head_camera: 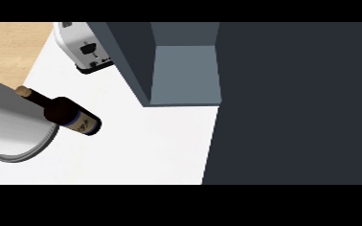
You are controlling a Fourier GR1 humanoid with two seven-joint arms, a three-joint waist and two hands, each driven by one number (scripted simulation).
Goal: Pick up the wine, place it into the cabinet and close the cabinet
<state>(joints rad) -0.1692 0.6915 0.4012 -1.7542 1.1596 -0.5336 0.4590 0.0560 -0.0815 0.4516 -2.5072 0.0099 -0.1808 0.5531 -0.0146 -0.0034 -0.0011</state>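
A dark wine bottle (67, 114) with a cork-coloured top and a beige label shows at the left of the head view, its neck pointing to the upper left. It overlaps the edge of a grey round lid-like disc (21, 139). The dark grey cabinet (184, 64) stands open at the middle top, its lighter grey inside facing me. A big dark panel (290, 100), which looks like the cabinet's open door, fills the right side. Neither hand shows in the view.
A white toaster (84, 48) stands at the back left beside the cabinet. The white counter (148, 143) runs between the bottle and the dark panel. A wooden surface (17, 48) shows at the far upper left.
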